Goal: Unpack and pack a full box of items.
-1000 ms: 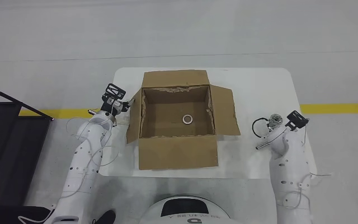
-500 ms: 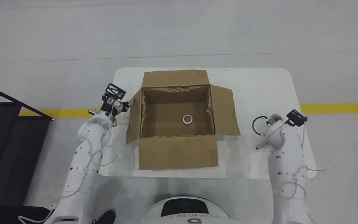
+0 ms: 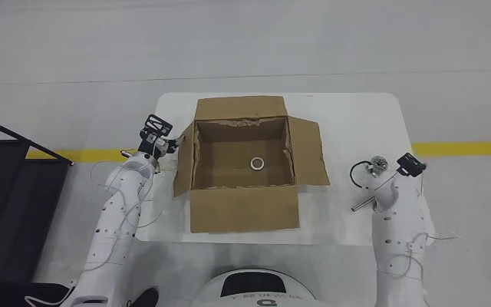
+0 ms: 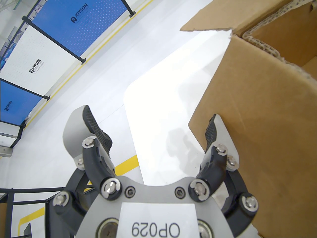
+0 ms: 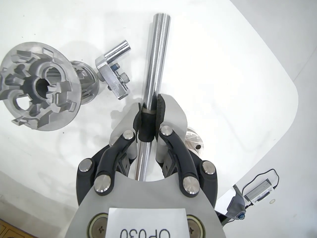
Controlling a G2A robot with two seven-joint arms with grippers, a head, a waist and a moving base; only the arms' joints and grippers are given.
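Note:
An open cardboard box (image 3: 205, 206) stands mid-table with a small metal ring (image 3: 258, 163) on its floor. My left gripper (image 4: 151, 122) hangs open and empty just outside the box's left wall (image 4: 260, 125), also visible from above (image 3: 157, 136). My right gripper (image 5: 150, 105) is shut on a polished steel rod (image 5: 156, 58) over the table's right part; the rod's free end (image 3: 359, 204) pokes out from under that arm. A cast metal hub (image 5: 40, 92) and a small bracket with a pin (image 5: 114, 75) lie beside the rod on the white table (image 5: 223, 50).
A black cable loop (image 3: 354, 173) hangs from my right arm by the hub (image 3: 376, 163). A round flange (image 5: 195, 141) sits partly hidden under my right gripper. The table's rounded corner and edge (image 5: 284, 75) are close by. The box's flaps are folded outward.
My right arm has shifted slightly toward the table's right edge with the rod in it, uncovering more of the hub. The left arm and the box have not moved.

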